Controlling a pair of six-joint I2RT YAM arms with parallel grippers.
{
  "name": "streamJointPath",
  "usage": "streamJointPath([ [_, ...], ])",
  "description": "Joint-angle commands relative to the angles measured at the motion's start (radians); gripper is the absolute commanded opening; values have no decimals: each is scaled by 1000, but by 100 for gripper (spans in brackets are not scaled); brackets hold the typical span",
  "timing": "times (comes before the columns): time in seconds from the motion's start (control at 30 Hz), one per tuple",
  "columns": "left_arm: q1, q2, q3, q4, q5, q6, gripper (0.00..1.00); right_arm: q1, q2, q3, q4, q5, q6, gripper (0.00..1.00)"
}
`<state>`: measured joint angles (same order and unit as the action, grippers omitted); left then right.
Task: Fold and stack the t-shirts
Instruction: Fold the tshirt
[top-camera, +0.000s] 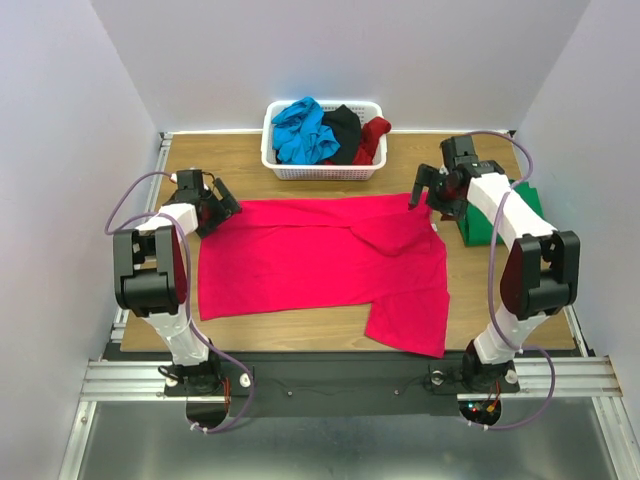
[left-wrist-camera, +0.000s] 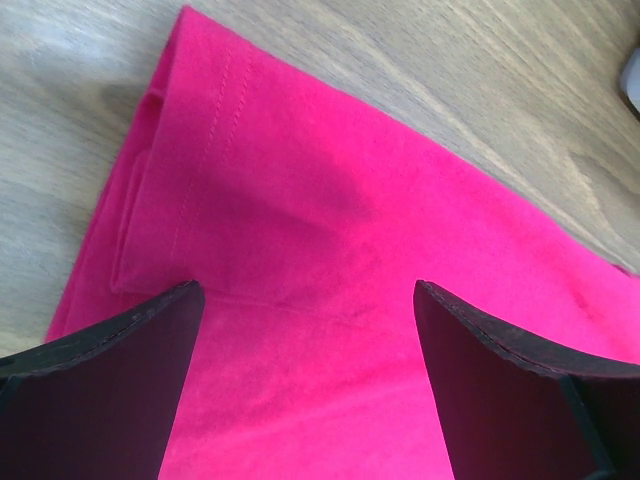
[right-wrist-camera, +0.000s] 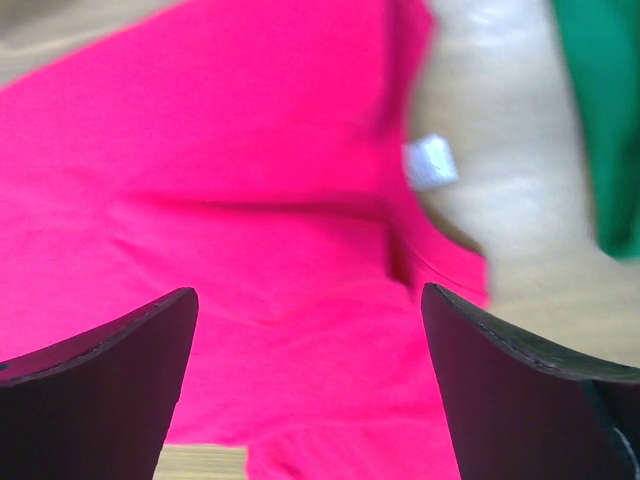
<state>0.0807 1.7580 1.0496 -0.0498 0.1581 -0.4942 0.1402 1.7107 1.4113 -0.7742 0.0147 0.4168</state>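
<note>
Hovering above the far left corner of the bright pink-red soft cloth t-shirt (top-camera: 310, 265), the left tool (left-wrist-camera: 307, 287) has its fingers spread wide with nothing between them. The stitched hem and a small tucked-under edge lie just beneath it. The shirt lies flat across the middle of the wooden table (top-camera: 290, 332), with one fold creasing its right half and a flap reaching toward the near edge on the right. At the far edge stands a white plastic lattice basket (top-camera: 320, 172) holding a crumpled blue t-shirt (top-camera: 305, 130), a black t-shirt (top-camera: 345, 125) and a dark red t-shirt (top-camera: 375, 135). The right tool (right-wrist-camera: 309, 290) is likewise released and empty, poised over the shirt's far right corner near a small white label (right-wrist-camera: 432, 162). A folded green t-shirt (top-camera: 478, 228) rests by the right edge, partly hidden behind that arm. The pink cloth looks light and limp. It will probably sag and wrinkle when lifted and drag on the wood rather than slide. The two far corners, pinched through the thicker hem, seem the surest hold for keeping the fold line straight.
</note>
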Motion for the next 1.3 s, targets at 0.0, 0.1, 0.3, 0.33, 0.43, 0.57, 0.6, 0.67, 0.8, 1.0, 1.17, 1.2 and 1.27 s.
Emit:
streamJointPath([
  [0.0,8,-113,46,-15,31,5,98,-1,61,37,146,-176,-44,100],
  [0.1,7,-121,69,-19,54,2,98,-1,148,89,203,-206,-56,100],
  [0.3,8,-45,142,-30,47,14,98,-4,300,159,274,-130,-92,100],
  [0.33,8,-7,153,-28,46,16,99,-2,344,179,283,-115,-92,100],
  [0.43,8,79,194,-33,31,16,98,-8,415,202,302,-79,-85,100],
  [0.57,10,165,257,-85,-12,-1,98,-31,490,235,317,-56,-84,100],
  [0.6,14,175,262,-87,-20,-6,98,-37,498,233,317,-64,-81,100],
  [0.67,19,195,274,-101,-55,-9,98,-62,520,229,334,-96,-75,100],
  [0.8,30,228,291,-130,-115,-3,98,-88,556,241,348,-121,-99,100],
  [1.0,39,300,326,-133,-101,-6,98,-114,550,247,368,-173,-139,100],
  [1.17,31,253,386,-145,-54,14,98,-114,466,278,365,-278,-180,100],
  [1.2,31,253,395,-160,-60,13,98,-113,442,276,365,-280,-181,100],
  [1.27,30,189,415,-218,-86,13,98,-114,350,267,362,-274,-177,100],
])
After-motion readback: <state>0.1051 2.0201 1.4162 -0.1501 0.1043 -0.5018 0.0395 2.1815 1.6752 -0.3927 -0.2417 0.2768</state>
